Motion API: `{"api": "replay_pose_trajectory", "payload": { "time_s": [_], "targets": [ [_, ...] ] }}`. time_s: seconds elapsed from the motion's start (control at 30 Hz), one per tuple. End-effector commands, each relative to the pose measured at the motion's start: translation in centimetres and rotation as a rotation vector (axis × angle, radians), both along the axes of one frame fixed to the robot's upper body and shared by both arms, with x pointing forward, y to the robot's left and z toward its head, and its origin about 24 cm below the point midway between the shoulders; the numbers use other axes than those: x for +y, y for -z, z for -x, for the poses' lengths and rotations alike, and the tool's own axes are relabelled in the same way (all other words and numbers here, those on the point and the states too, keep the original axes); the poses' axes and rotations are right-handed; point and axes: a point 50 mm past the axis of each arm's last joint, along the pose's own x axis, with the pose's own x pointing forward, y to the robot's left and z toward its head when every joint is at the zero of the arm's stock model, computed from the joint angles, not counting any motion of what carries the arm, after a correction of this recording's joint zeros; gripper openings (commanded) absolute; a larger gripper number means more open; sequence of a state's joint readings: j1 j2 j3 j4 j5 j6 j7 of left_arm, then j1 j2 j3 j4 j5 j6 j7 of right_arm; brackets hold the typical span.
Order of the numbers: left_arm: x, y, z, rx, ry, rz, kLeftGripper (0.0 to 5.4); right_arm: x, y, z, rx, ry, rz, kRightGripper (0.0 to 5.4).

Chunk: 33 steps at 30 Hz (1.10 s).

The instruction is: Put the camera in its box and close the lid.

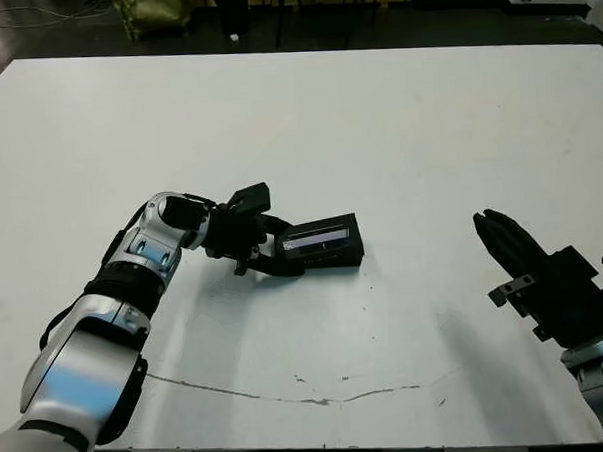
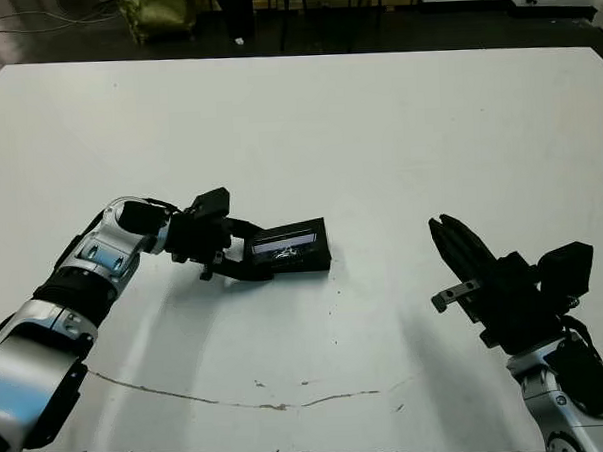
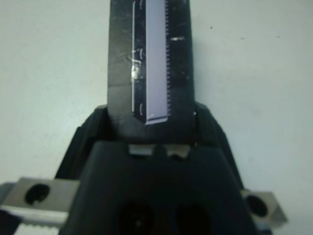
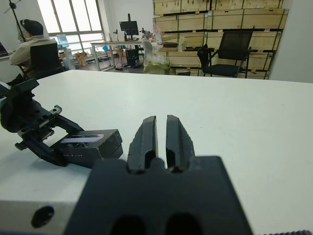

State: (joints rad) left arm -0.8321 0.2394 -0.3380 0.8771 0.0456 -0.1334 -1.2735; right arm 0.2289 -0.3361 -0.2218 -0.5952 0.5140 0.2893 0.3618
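The black box (image 1: 335, 256) lies a little left of the table's middle, with the lid (image 1: 320, 237) flat on top of it and the lid's silvery strip facing up. My left gripper (image 1: 282, 247) is shut on the box's left end, one finger on each long side. In the left wrist view the strip-marked lid (image 3: 156, 58) runs straight out from between the fingers (image 3: 85, 142). The camera is hidden. My right gripper (image 1: 494, 226) hovers far to the right of the box, shut and holding nothing; its fingers (image 4: 146, 137) sit almost together.
A thin dark crack line (image 1: 289, 392) runs across the white table (image 1: 398, 132) near its front edge. Beyond the far edge are a seated person (image 4: 32, 41), desks and a black office chair (image 4: 234, 49).
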Motion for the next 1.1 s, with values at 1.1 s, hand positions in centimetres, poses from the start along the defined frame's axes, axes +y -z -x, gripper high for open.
{"api": "replay_pose_trajectory", "payload": {
  "time_s": [1.1],
  "targets": [
    [-3.2,0.6,0.4,-0.072,0.191,-0.287,2.26,0.2,1.0,0.4,0.037,0.0,-0.009,0.0]
  ]
}}
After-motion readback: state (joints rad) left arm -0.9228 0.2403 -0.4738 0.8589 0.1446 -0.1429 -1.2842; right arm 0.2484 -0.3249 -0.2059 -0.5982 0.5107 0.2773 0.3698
